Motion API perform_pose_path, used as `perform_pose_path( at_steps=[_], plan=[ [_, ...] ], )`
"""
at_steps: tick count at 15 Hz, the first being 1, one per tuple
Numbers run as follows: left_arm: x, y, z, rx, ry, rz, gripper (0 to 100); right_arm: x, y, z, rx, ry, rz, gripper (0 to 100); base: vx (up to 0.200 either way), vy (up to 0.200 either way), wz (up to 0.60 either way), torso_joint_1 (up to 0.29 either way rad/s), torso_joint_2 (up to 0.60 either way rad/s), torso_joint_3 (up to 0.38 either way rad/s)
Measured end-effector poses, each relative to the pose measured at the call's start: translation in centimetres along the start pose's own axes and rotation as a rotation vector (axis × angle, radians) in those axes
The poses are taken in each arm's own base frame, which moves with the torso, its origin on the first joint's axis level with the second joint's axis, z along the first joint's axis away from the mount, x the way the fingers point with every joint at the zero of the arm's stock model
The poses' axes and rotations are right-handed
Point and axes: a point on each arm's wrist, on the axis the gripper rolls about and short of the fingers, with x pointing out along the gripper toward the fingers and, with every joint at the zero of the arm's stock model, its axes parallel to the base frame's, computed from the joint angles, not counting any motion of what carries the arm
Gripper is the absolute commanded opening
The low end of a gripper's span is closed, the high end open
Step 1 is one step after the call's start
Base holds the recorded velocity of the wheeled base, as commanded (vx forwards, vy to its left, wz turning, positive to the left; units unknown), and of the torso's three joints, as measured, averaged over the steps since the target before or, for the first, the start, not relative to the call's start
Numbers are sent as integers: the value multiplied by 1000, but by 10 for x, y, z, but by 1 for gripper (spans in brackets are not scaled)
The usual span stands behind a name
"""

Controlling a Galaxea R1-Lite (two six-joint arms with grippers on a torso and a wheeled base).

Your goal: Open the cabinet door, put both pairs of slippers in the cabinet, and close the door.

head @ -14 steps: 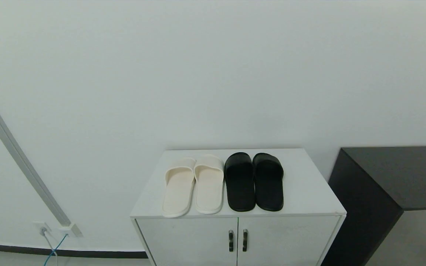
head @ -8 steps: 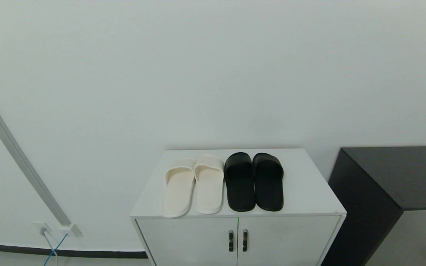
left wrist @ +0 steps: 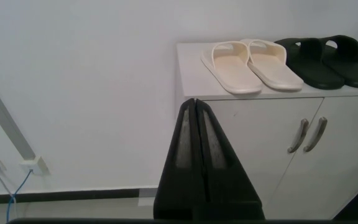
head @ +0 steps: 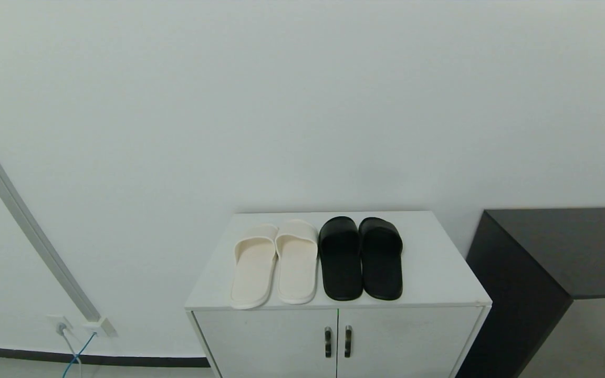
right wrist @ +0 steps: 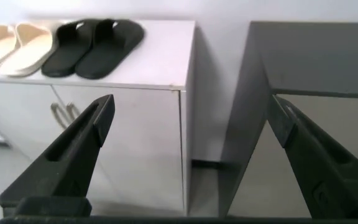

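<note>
Both pairs are sitting side by side on top of the white cabinet (head: 439,273), the white slippers (head: 275,262) toward the robot's left and the black slippers (head: 361,258) touching them on the right, toes pointing to the wall. Both doors are lying shut, so the step in hand is, by my reading, opening a door. The left pincer (left wrist: 195,102) is hanging in front of the cabinet's left side with its fingers pressed together and gripping nothing. The right pincer (right wrist: 190,102) is standing wide open and empty, facing the gap between the cabinet and the dark cabinet (head: 544,252) just beside it. The right one looks the readier for the pull. The left handle (head: 327,341) and the right handle (head: 348,341) are standing very near each other at the middle seam, so the fingers should be closing around one bar only, not both. The pull should be following the door's arc around its outer hinge, not running straight back. The dark cabinet may be limiting how far the right door swings.
</note>
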Motion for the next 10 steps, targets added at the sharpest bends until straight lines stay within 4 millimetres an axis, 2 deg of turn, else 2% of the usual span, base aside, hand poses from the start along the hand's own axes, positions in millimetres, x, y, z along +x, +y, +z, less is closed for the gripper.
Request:
perform_pose_path(
  at_steps=[3, 6, 8, 10],
  plan=[
    [0, 0, 0, -3, 0, 0, 0, 33, 1, 23, -4, 90, 99, 100, 0, 0, 0, 0, 0, 0],
    [0, 0, 0, -3, 0, 0, 0, 76, 12, 53, 21, 109, 198, 100, 0, 0, 0, 0, 0, 0],
    [0, 0, 0, -4, -1, 0, 0, 107, 30, 71, 50, 126, 247, 100, 0, 0, 0, 0, 0, 0],
    [0, 0, 0, -3, -1, 0, 0, 133, 56, 86, 69, 144, 270, 100, 0, 0, 0, 0, 0, 0]
  ],
)
